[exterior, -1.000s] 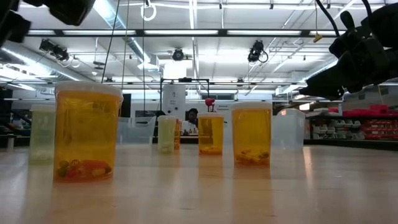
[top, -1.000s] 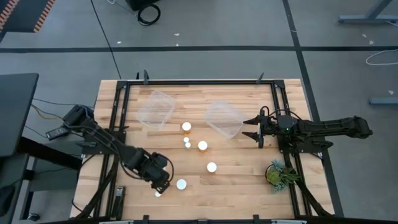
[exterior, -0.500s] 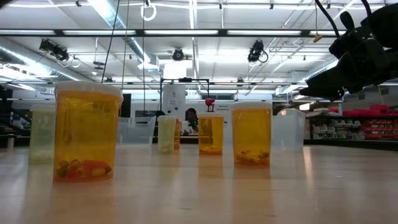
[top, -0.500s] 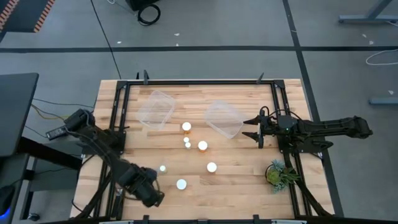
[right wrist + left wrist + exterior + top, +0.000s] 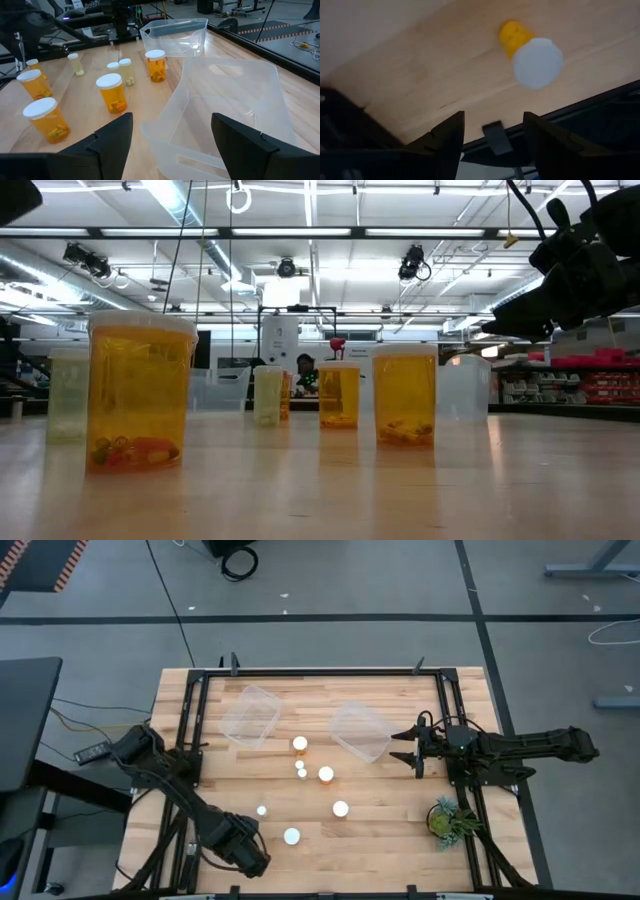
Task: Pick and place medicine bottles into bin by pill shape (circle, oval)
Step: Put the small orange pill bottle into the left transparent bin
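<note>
Several orange pill bottles with white caps stand upright on the wooden table, among them one at mid-table (image 5: pixel 326 774), a small one (image 5: pixel 261 810) and one toward the near edge (image 5: pixel 292 836). The low view shows them in a row, the nearest (image 5: pixel 140 395) largest. My left gripper (image 5: pixel 252 862) hovers open and empty by the near edge, left of the near bottle, which shows in its wrist view (image 5: pixel 537 62). My right gripper (image 5: pixel 405 748) waits open and empty beside the right clear bin (image 5: pixel 360 730).
Two clear plastic bins stand at the far middle, the left one (image 5: pixel 250 715) and the right one (image 5: pixel 230 110). A green potted plant (image 5: pixel 448 820) stands at the near right. Black frame rails (image 5: pixel 190 740) run along the table's sides.
My left gripper has gone toward the table's near edge, toward the orange bottle there, and its arm no longer covers the small bottle at the near left. No bottle has moved.
</note>
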Available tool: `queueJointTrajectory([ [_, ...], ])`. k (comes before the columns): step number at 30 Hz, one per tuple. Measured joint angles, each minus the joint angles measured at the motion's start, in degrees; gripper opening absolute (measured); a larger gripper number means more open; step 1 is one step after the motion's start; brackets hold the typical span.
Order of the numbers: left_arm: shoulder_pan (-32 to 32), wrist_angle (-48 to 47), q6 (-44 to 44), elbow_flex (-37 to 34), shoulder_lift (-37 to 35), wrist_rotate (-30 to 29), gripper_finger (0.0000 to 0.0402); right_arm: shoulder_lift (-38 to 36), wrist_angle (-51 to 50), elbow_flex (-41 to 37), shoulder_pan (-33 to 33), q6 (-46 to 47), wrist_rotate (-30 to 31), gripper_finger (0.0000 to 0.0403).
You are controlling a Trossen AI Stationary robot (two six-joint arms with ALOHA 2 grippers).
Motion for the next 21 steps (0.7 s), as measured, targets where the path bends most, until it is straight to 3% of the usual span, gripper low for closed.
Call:
queueJointTrajectory([
  [7, 1.0, 2.0, 2.2, 1.3, 2.2, 1.9, 0.0185, 0.0, 0.0, 0.0, 0.0, 0.0, 0.0, 0.0276],
  [17, 0.9, -21.8, 4.7, 19.4, 6.9, 0.7, 0.0173, 0.0, -0.6, 0.0, 0.0, 0.0, 0.0, 0.0276],
  [21, -0.1, -22.1, 6.1, 20.7, 9.5, -2.2, 0.0176, 0.0, -0.7, 0.0, 0.0, 0.0, 0.0, 0.0276],
])
